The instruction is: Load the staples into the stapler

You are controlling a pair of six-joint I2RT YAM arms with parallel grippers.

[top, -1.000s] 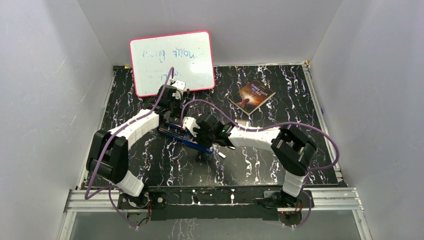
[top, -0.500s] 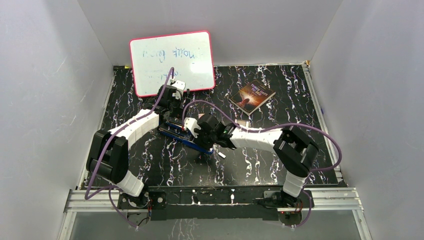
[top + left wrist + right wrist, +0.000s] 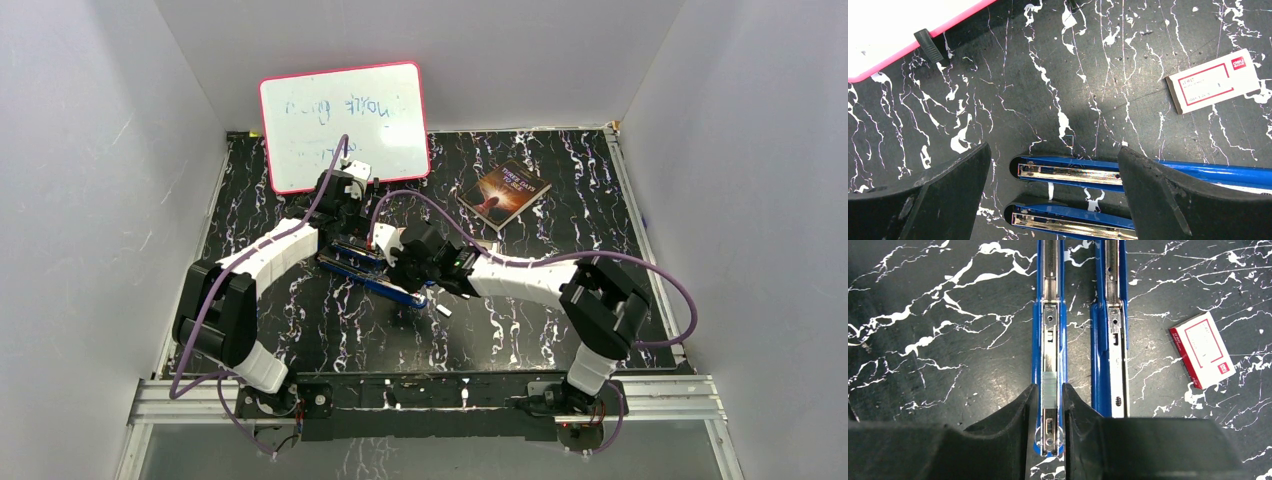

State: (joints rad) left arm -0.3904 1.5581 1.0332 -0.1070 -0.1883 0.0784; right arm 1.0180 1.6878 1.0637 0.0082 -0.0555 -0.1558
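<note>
Two blue staplers lie opened flat side by side with shiny metal channels [image 3: 1049, 320]. A short silvery strip of staples [image 3: 1049, 388] rests in the left channel in the right wrist view. My right gripper [image 3: 1049, 395] hovers over that stapler. Its black fingers stand narrowly apart on either side of the strip, and blue rail shows between them and it. My left gripper [image 3: 1055, 167] is wide open above the far ends of both staplers [image 3: 1068, 173] and holds nothing.
A small white box with a red label [image 3: 1203, 350] lies beside the staplers [image 3: 1215, 80]. A pink-framed whiteboard [image 3: 345, 125] leans at the back. A book [image 3: 505, 192] lies back right, and a tiny white piece [image 3: 443, 311] lies near the staplers' front.
The right wrist has shifted slightly toward the back and its elbow has swung right. Its jaws stand a little wider than a second ago. The left arm has not moved.
</note>
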